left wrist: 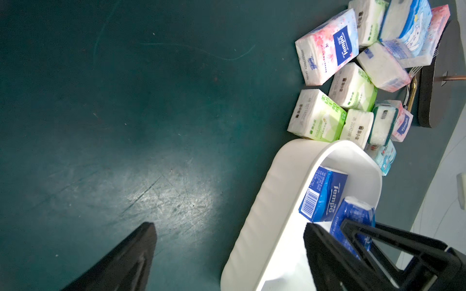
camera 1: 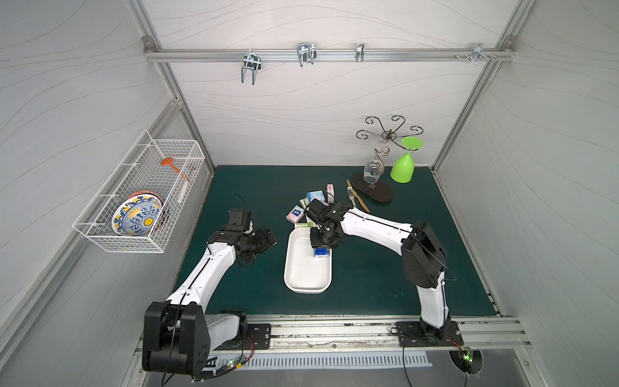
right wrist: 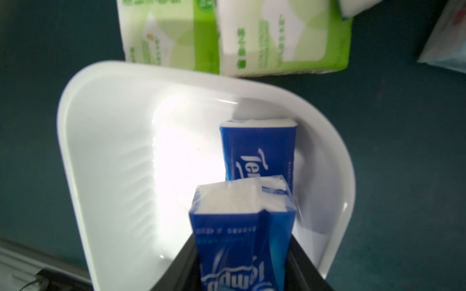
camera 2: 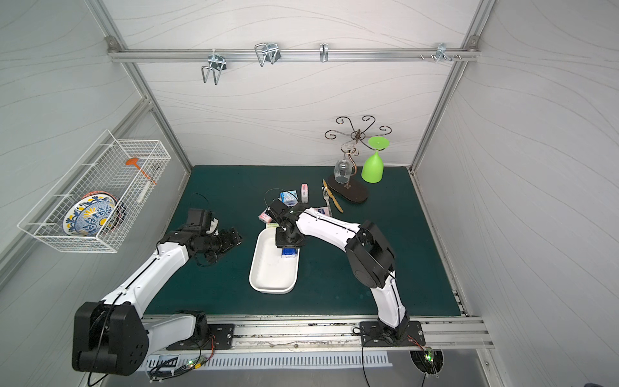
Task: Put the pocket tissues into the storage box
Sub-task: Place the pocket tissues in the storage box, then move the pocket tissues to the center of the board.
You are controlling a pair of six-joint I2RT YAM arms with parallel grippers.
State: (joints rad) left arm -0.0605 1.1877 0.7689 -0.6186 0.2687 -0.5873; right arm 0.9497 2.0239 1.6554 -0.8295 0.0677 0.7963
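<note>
Green counter (camera 1: 385, 268) carries everything. Right arm (camera 1: 375, 228) reaches in over the white storage box (camera 1: 303, 271), wrist pointed down. The right jaws are pinching a dark blue Tempo pack (right wrist: 227, 226) by its sides and holding it on end, which I judge keeps it slim enough to go in beside the one lying there. Left arm (camera 1: 201, 268) hangs off the box's other side, left jaws spread wide and empty, clear of the right arm's path. The box sits mid-counter with its far end hard up against the heap of loose packs (left wrist: 353, 88), so each carry is short. Most packs are outside it: light green ones (left wrist: 315, 116) at the far rim, pink and light blue beyond. One dark blue Tempo pack (right wrist: 257, 151) lies flat inside, by the wall nearer the right arm. I cannot tell whether the held pack touches the box floor.
</note>
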